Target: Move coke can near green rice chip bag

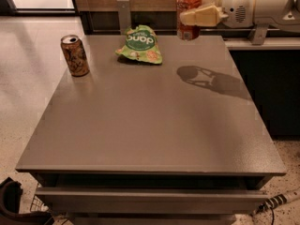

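Observation:
The coke can (188, 6), red-orange with a silver top, is held upright in the air above the table's far right part. My gripper (194, 14) is shut on the coke can, its pale fingers (202, 16) wrapped around the can's middle, the arm reaching in from the right. The green rice chip bag (139, 44) lies flat on the table near the far edge, left of and below the can, apart from it.
A brown-and-gold patterned can (74, 55) stands upright at the table's far left. The grey table (145, 125) has a drawer front below its near edge. A dark counter (262, 43) stands to the right. The arm's shadow (211, 81) falls on the table's right part.

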You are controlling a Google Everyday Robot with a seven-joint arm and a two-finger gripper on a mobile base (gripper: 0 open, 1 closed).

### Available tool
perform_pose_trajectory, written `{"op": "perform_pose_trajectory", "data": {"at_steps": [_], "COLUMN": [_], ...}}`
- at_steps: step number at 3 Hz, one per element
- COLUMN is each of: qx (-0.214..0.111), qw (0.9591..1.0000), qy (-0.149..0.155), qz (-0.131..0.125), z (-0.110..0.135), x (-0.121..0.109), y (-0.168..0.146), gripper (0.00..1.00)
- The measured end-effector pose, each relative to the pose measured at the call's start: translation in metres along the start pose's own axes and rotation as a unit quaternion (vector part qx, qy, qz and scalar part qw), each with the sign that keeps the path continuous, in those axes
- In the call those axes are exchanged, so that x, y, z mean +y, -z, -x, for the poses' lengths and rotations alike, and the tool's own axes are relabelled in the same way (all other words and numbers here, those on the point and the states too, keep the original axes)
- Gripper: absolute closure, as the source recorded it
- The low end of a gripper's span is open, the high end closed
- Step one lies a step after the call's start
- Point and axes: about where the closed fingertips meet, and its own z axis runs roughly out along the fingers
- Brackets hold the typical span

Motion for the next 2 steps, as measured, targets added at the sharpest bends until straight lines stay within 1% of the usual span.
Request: {"op": "perform_pose_trajectory", "data": {"at_steps": [1,2], "qx": [0.004,0.008], "qw": [0.9990,0.9983], "qy": [0.006,0.000], "qz": [-0.044,-0.058], "z": [-0.015,-0.039], "x": [-0.039,-0.054], "y": [0.007,0.014], "gripper": [1.00,1.00]}}
